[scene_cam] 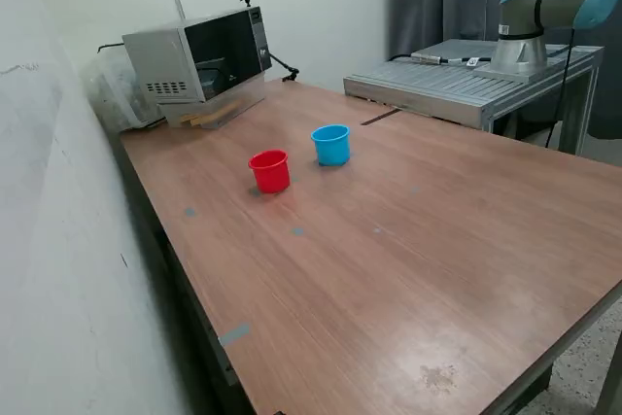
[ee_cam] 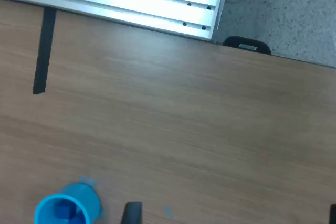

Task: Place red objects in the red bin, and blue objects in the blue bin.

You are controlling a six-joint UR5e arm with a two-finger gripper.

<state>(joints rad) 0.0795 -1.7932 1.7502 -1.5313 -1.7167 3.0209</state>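
Red cup (scene_cam: 270, 170) upright on the wooden worktop (scene_cam: 408, 269), nearer the exterior camera than its partner; inside not visible from this angle. Light blue cup (scene_cam: 331, 144) upright just beyond it and toward the exterior view's right, close but not touching. In the wrist view, same light blue cup (ee_cam: 67, 209) seen from above, with darker blue shapes inside that look like small cubes (ee_cam: 68, 211), number unclear. No loose cubes seen anywhere on the bare wood in either view. Small bluish tape marks (scene_cam: 297, 231) scattered on the surface nearer the camera than the cups. Tool barely in view: only one dark fingertip (ee_cam: 132, 213) at the wrist picture's edge beside the blue cup, and a sliver of another at the far corner; well apart, so seemingly spread wide, with nothing seen held, though too little shows to be sure. Farther back, a microwave (scene_cam: 199, 57) at the worktop's far corner against the wall. Beyond the worktop on the exterior view's right, a ribbed metal platform (scene_cam: 457, 80) carrying the arm's base (scene_cam: 530, 31).
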